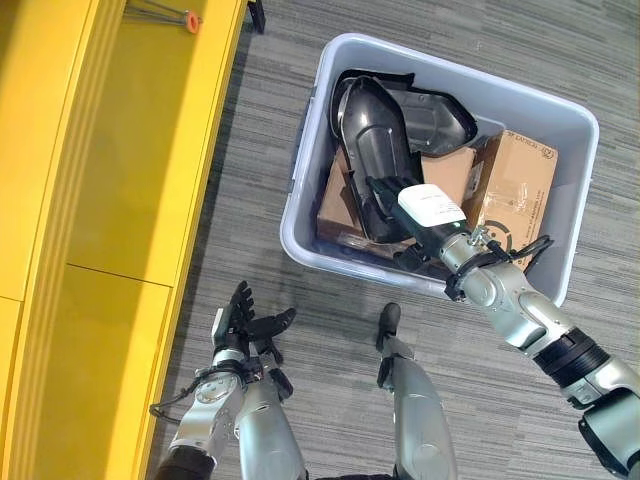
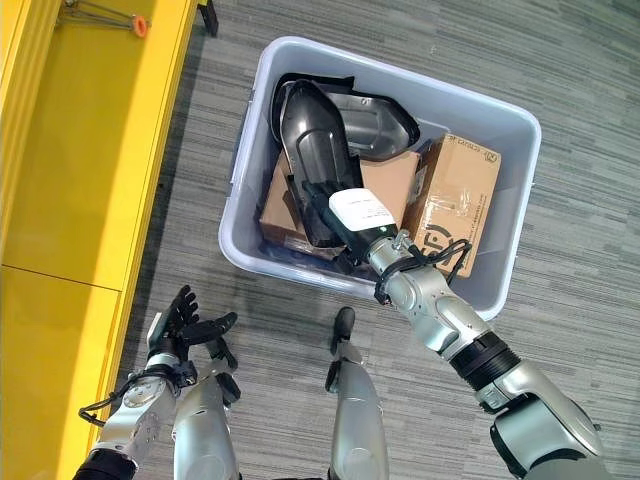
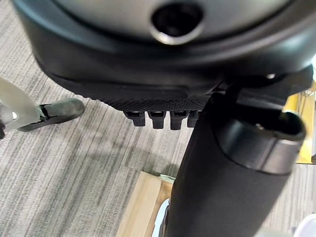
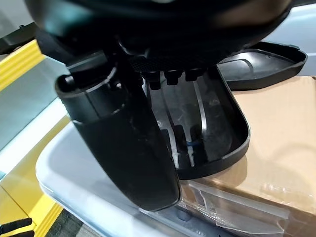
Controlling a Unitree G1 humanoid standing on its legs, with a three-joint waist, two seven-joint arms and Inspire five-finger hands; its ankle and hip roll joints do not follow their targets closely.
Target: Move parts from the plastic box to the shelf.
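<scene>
Now your right hand (image 1: 432, 215) is open at the black part (image 1: 375, 155) in the plastic box (image 1: 440, 75); lift it left toward the shelf (image 1: 130, 150), left hand (image 1: 240, 320) open.

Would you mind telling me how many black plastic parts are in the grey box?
2: one long shell leaning on the cardboard boxes under the right hand, another behind it; more may be hidden.

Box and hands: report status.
Right hand in box, on black part, fingers open. Left hand open, low over floor. Part not lifted; cartons beneath it.
</scene>
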